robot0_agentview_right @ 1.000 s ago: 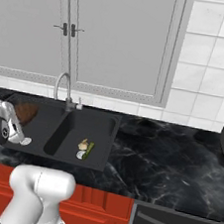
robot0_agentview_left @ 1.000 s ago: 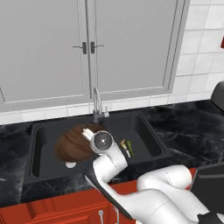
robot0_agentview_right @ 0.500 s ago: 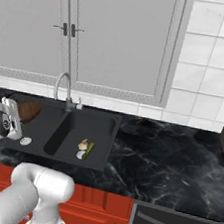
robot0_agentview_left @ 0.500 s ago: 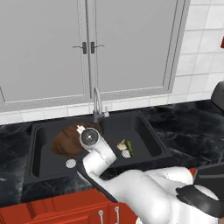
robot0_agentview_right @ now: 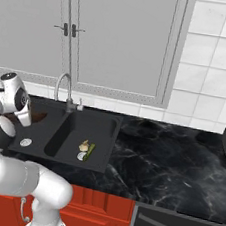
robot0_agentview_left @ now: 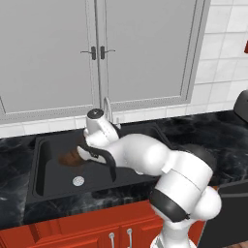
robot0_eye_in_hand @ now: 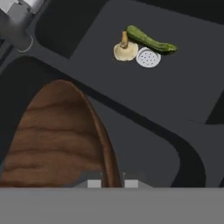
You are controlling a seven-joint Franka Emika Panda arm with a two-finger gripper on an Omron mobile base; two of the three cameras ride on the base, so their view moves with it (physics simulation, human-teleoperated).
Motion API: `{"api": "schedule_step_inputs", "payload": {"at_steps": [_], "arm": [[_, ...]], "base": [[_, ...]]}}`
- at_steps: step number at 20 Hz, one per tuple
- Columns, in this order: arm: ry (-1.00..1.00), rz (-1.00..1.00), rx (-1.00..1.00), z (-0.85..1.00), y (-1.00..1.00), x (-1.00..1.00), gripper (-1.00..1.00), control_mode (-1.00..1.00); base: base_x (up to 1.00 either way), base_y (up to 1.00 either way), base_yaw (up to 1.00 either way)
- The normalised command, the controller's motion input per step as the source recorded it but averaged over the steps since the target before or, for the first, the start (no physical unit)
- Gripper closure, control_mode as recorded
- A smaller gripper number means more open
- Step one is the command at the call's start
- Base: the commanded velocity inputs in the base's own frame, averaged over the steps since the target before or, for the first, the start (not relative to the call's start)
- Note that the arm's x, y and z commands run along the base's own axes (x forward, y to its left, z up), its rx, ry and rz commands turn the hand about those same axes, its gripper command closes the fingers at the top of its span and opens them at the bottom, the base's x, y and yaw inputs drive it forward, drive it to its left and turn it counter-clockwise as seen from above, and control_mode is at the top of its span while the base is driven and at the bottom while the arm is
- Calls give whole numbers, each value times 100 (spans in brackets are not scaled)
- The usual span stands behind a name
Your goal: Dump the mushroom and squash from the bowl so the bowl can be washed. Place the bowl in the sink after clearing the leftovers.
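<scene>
Over the left basin of the black sink (robot0_agentview_left: 48, 189) the pincer (robot0_eye_in_hand: 109, 181) holds the wooden bowl (robot0_eye_in_hand: 57, 140), its two tips pinching the rim on either side at the bottom of the hand view. The bowl is tilted, grain side showing, and looks empty. From the left base view the bowl (robot0_agentview_left: 71, 157) shows as a brown shape just left of the hand, above the basin floor and its round silver drain (robot0_agentview_left: 78, 181). From the right base view a sliver of the bowl (robot0_agentview_right: 38, 117) appears beside the hand, over the left basin.

Right basin: the mushroom (robot0_eye_in_hand: 125, 49) and the squash (robot0_eye_in_hand: 151, 40) lie on the floor. The mushroom touches or nearly touches the second drain (robot0_eye_in_hand: 148, 57); the squash lies just behind the drain, lengthwise along it. The same pair shows in the right base view, mushroom (robot0_agentview_right: 84, 146) beside squash (robot0_agentview_right: 90, 150).

The faucet (robot0_agentview_right: 64, 86) rises behind the divider between the basins. Black marbled tabletop (robot0_agentview_right: 179, 164) extends to the right of the sink. Grey cabinet doors (robot0_agentview_right: 120, 35) stand above.
</scene>
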Motion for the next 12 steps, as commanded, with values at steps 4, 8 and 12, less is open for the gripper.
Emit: {"api": "schedule_step_inputs", "payload": {"at_steps": [4, 8, 12], "arm": [[1, 2, -8, -37, 31, -21, 100, -100], [0, 2, -3, -20, 24, -1, 100, -100], [1, 5, -6, -36, 33, 0, 100, -100]], "base": [[0, 0, 0], [0, 0, 0], [0, 0, 0]]}}
